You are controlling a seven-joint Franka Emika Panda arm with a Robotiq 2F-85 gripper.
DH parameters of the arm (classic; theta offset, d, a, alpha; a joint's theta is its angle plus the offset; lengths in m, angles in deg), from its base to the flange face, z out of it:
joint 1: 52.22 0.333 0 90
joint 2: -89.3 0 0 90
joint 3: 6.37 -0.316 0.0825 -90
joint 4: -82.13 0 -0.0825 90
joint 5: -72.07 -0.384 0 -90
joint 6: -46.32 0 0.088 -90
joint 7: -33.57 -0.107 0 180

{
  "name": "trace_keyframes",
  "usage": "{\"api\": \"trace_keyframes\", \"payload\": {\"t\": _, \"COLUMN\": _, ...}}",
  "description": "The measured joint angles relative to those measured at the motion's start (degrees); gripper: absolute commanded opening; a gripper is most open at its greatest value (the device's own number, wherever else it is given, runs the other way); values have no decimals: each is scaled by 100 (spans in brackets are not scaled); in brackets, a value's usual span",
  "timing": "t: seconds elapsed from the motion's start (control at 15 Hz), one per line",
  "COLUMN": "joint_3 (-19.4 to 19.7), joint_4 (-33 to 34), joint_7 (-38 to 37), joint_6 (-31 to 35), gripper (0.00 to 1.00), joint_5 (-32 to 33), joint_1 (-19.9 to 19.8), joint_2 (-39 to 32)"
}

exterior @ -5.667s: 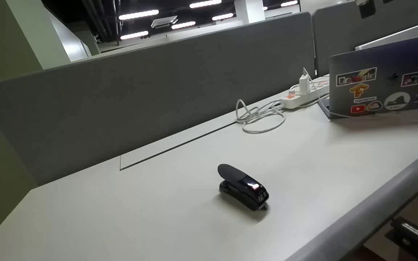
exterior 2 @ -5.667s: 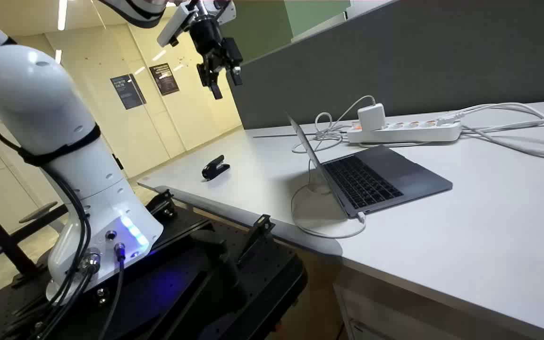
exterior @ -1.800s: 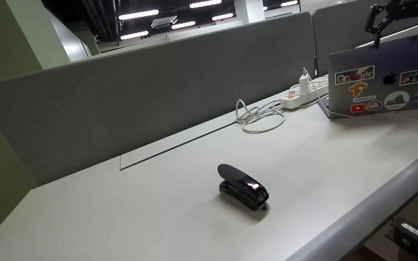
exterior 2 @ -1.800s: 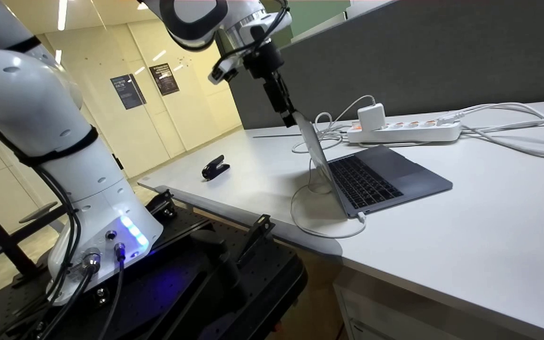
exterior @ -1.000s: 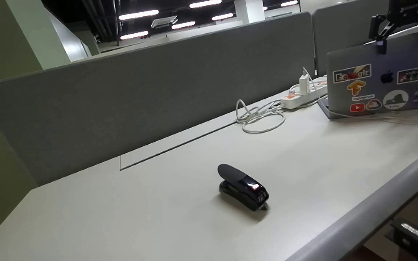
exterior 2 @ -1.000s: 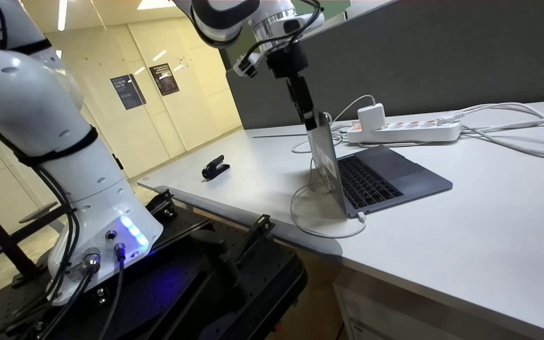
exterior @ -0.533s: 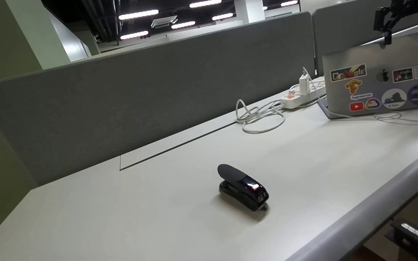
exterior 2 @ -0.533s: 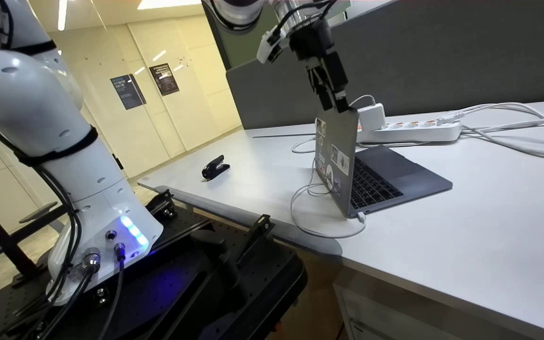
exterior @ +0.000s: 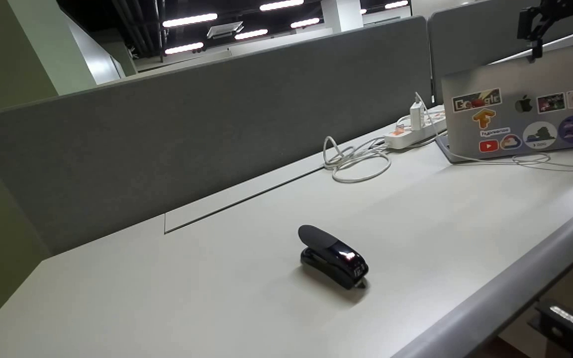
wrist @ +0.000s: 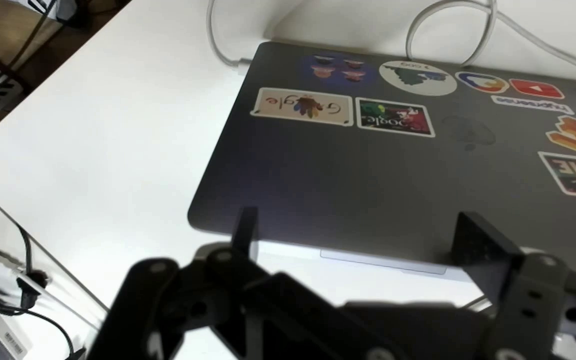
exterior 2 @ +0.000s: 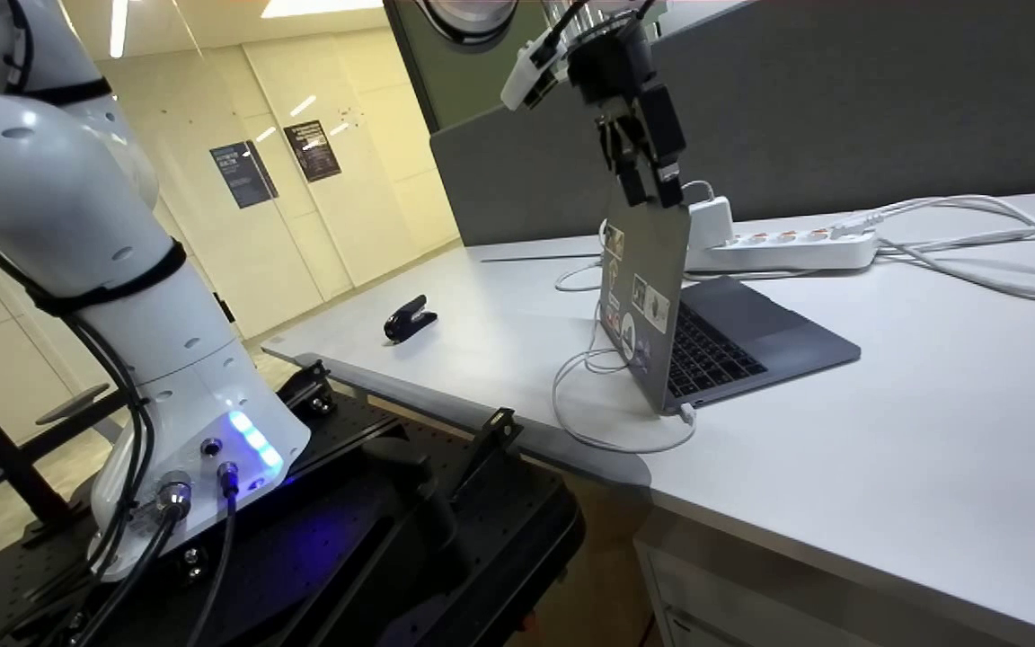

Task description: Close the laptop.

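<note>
The laptop's grey lid with colourful stickers shows in both exterior views [exterior: 510, 82] [exterior 2: 643, 256]. The lid stands roughly upright, tilted slightly toward the keyboard [exterior 2: 706, 350]. My gripper [exterior 2: 652, 198] is at the lid's top edge, on its outer side, pointing down; it also shows at the top right in an exterior view [exterior: 564, 45]. In the wrist view the gripper [wrist: 358, 214] is open with its fingers wide apart. Both fingertips overlap the lid's [wrist: 328, 175] outer face near its free edge and seem to touch it; nothing is between them.
A white cable [exterior 2: 603, 447] runs from the laptop's side and loops behind the lid. A white power strip [exterior 2: 778, 256] with a charger and cables lies beyond the laptop. A black stapler [exterior: 334, 258] sits apart on the table. A grey partition [exterior 2: 841, 99] stands at the back.
My gripper has come from high above the table to the lid and moved on with it. The lid has swung from leaning back to about upright, toward the keyboard. The stapler has not moved.
</note>
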Motion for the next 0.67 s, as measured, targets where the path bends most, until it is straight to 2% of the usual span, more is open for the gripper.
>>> {"api": "trace_keyframes", "payload": {"t": 0.33, "joint_3": 1, "joint_4": -13, "joint_7": -469, "joint_6": 341, "gripper": 100, "joint_5": 0, "joint_1": 63, "joint_2": -135}}
{"api": "trace_keyframes", "payload": {"t": 0.67, "joint_3": 40, "joint_4": 65, "joint_7": -1338, "joint_6": 1109, "gripper": 100, "joint_5": -18, "joint_1": 241, "joint_2": -663}}
